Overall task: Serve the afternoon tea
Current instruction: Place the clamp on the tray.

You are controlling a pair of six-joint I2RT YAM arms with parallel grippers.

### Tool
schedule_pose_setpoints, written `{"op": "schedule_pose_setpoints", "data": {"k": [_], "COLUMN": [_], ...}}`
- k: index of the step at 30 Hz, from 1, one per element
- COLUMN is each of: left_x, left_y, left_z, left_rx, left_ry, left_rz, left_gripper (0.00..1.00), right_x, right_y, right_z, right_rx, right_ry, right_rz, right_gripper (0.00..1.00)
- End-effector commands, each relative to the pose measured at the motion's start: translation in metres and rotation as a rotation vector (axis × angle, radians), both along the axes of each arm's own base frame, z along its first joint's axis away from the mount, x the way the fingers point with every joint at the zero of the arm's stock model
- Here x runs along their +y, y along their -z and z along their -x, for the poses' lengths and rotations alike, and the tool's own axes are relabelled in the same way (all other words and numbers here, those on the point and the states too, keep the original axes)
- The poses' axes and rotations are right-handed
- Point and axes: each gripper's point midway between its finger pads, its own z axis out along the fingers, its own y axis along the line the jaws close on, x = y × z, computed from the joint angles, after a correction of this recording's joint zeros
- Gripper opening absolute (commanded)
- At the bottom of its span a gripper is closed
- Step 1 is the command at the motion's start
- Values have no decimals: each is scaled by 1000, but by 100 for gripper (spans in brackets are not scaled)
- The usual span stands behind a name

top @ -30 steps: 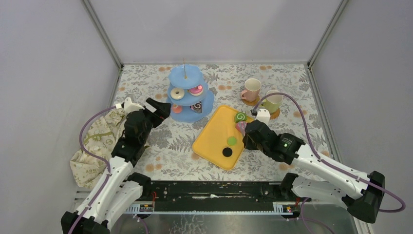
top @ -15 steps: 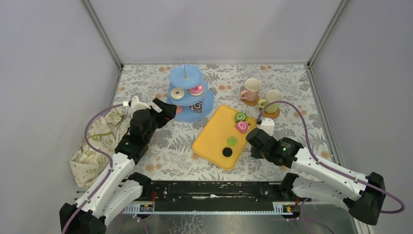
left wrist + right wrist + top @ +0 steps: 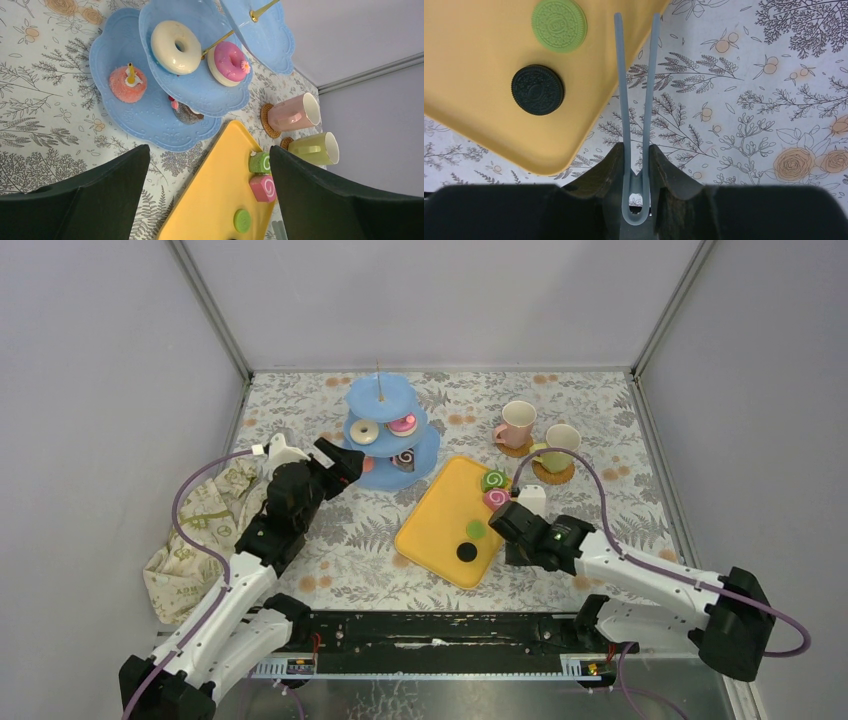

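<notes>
The light-blue three-tier stand [image 3: 392, 430] carries a white doughnut [image 3: 176, 40], a pink doughnut [image 3: 228, 57], an orange pastry [image 3: 128, 83] and a brown one [image 3: 186, 112]. My left gripper [image 3: 340, 462] hovers open just left of the stand, holding nothing. On the yellow tray [image 3: 440, 525] lie a green roll [image 3: 493, 481], a pink roll [image 3: 495, 499], a green cookie [image 3: 559, 25] and a black cookie [image 3: 537, 90]. My right gripper [image 3: 505, 525] is shut on grey-blue tongs [image 3: 636, 75], whose spread tips reach over the tray's right edge beside the green cookie. The pink mug [image 3: 516, 424] and pale green mug [image 3: 558, 444] stand on coasters at the back right.
A crumpled beige cloth [image 3: 195, 530] lies at the left edge beside my left arm. Grey walls close in the flowered tabletop on three sides. The right arm's cable arcs just in front of the green mug.
My right gripper has moved down and nearer with the tongs, from beside the rolls to the tray's right edge by the cookies. The left gripper shifted slightly towards the stand.
</notes>
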Motion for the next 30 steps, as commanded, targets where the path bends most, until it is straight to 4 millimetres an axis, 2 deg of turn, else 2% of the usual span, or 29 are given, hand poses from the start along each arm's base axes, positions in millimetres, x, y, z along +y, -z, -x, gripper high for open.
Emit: {"op": "schedule_pose_setpoints", "data": {"k": [1, 10, 18, 30], "left_x": [-2, -9, -9, -11], "left_y": [-30, -29, -28, -24], "left_z": [-5, -5, -3, -4], "left_rx": [-84, -87, -88, -81], "left_ry": [7, 34, 37, 45], "left_rz": [7, 37, 45, 51], "left_gripper": [97, 97, 97, 97], "right_x": [13, 21, 25, 26], "right_y": [-6, 4, 22, 22], "right_z": [-13, -25, -36, -61], "right_rx": [-37, -43, -6, -12], "right_ry": [-7, 9, 31, 63], "right_rz": [-9, 25, 56, 74], "right_gripper": [28, 32, 34, 36]}}
